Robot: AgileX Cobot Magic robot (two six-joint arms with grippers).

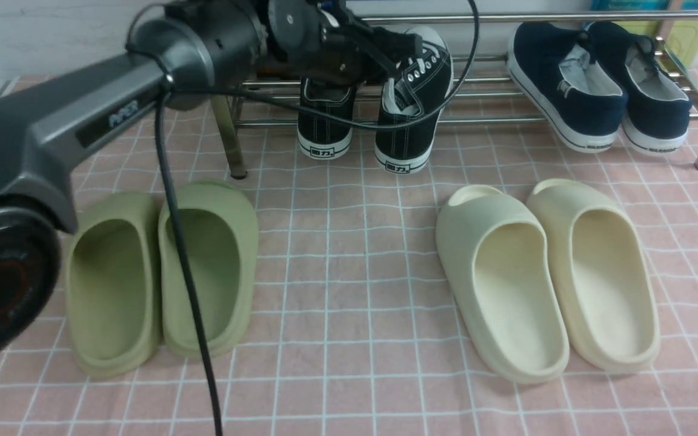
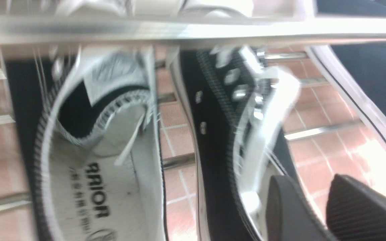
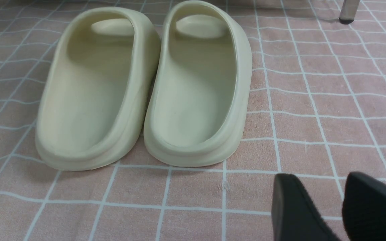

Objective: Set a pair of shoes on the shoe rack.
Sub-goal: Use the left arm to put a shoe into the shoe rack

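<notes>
The two black canvas low-top sneakers, with white laces and white soles, are seen on the lower thin bars of the shiny chrome metal shoe rack. Their toes point inward and their heels hang over the front bar toward the pink checked tabletop. The tilted sneaker, nearer the navy slip-on shoes, leans on its side and is not seated flat.

The left claw is held over that tilted sneaker. In the left wrist view one finger appears inside the sneaker's mouth and the other outside it, with a narrow slit between. Whether the canvas wall is pinched cannot be told. The right claw is parted and empty above the tabletop, near the cream foam slides.

The placing is judged nearly complete. If the tilted sneaker is let go as it leans, it could roll further, or slide heel-first off the front bar, since little of its sole is carried. If the left claw is drawn back carelessly, a lace or the collar could be snagged and the sneaker dragged off, or its neighbour knocked.
</notes>
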